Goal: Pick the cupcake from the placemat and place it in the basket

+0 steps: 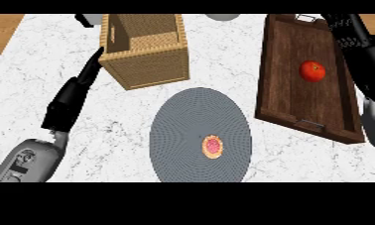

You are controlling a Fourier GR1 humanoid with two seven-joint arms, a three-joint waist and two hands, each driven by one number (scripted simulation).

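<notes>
Cupcake [212, 147] sits on grey placemat [183, 125], low right of centre. Beyond, basket [147, 65], interior part hidden by walls. Left hand [88, 20] behind basket, mostly hidden; fingers unreadable. Right hand [350, 30] at tray [285, 70] edge, cut off; fingers unreadable. Tomato [313, 71] on tray.

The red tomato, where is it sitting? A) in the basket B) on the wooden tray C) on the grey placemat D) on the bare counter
B: the tomato lies on the dark wooden tray at the right, apart from the woven basket and from the round placemat, which holds only the cupcake.
</notes>
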